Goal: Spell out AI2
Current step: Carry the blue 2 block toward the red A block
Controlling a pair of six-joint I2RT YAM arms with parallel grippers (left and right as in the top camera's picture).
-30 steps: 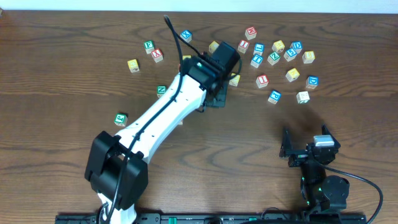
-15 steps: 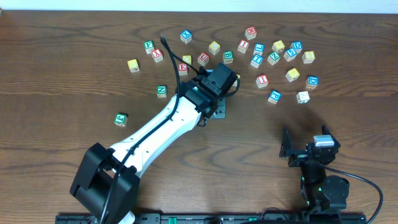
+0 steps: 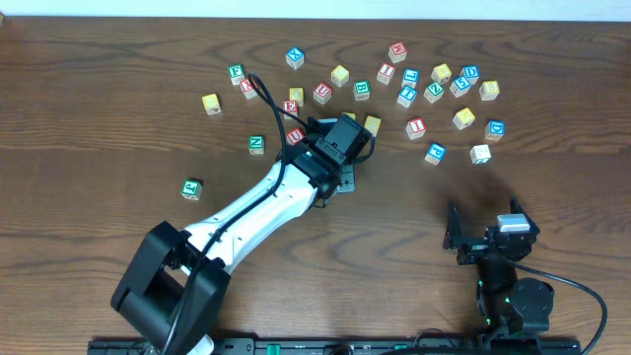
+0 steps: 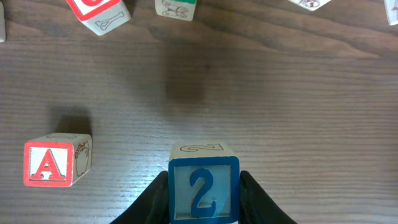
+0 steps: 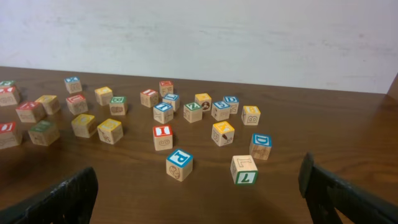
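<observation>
We see our left gripper (image 4: 203,185) pinching the blue "2" cube (image 4: 203,193) by its two sides, while the red "A" cube (image 4: 56,160) rests on the dark wood table (image 4: 298,124) to its left, apart from it.

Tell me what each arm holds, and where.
The left gripper holds the blue 2 cube, fingers on its two opposite side faces. The right gripper holds nothing.

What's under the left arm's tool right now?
From overhead, the left tool hides it. Its wrist camera shows the blue 2 cube clamped between its fingers; the table directly beneath that cube is covered.
</observation>
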